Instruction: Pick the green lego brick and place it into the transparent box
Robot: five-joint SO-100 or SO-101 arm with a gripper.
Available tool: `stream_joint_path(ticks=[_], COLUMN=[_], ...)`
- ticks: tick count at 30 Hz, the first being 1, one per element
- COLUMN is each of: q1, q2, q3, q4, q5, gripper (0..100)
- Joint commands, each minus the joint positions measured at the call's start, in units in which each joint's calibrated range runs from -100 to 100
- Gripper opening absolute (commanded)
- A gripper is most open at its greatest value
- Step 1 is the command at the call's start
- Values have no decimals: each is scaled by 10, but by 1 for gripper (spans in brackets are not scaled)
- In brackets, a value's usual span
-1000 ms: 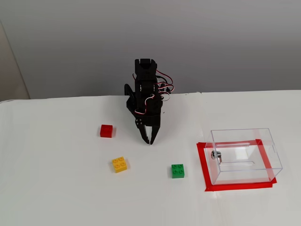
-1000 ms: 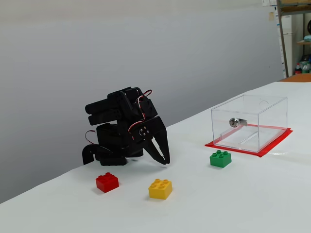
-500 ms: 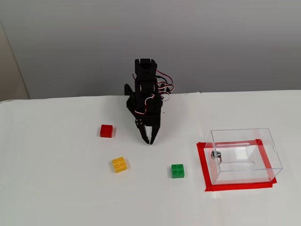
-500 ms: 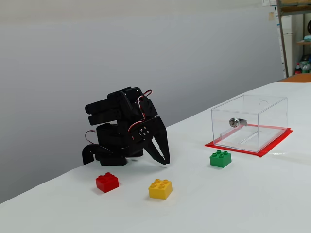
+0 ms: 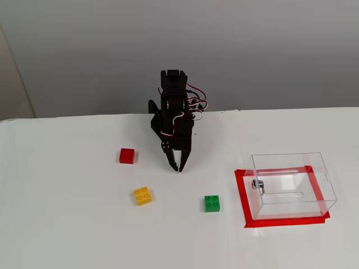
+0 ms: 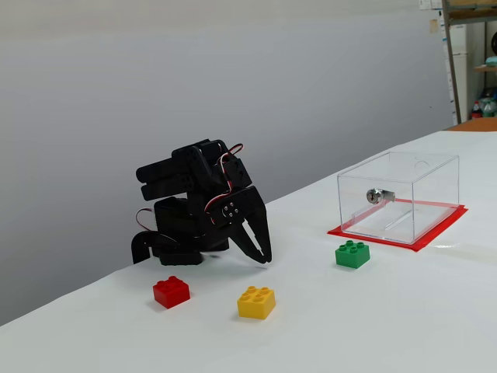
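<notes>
A: Jaws looked closed or nearly so, tips together, empty. Gripper (image 5: pixel 179 167) pointed down at the table (image 5: pixel 67 224), arm folded back over its base.

B: Where was the green lego brick (image 5: pixel 212 203) relative to it?

A: In a fixed view, nearer the camera than the gripper and off to its right, apart from it, studs up. Brick was square, so no long axis to align to.

B: Distractors?

A: Yellow brick (image 5: pixel 143 195) sat left of the gripper and nearer the camera, red brick (image 5: pixel 127 156) further left, about level with the fingertips. Both clear of the reach path, I'd judge.

B: Target?

A: Transparent box (image 5: pixel 291 185) sat right of the green brick on a red tape outline (image 5: pixel 242 196), empty, metal fitting (image 6: pixel 374 196) on one wall. Grasp not yet started.
</notes>
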Motion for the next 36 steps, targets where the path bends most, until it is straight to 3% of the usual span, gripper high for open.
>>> stream_joint_path(ticks=[1, 36], q1=[3, 4], q2=[-5, -3], q3=[-13, -19], q4=[5, 2], q5=[-3, 2], gripper=[2, 2])
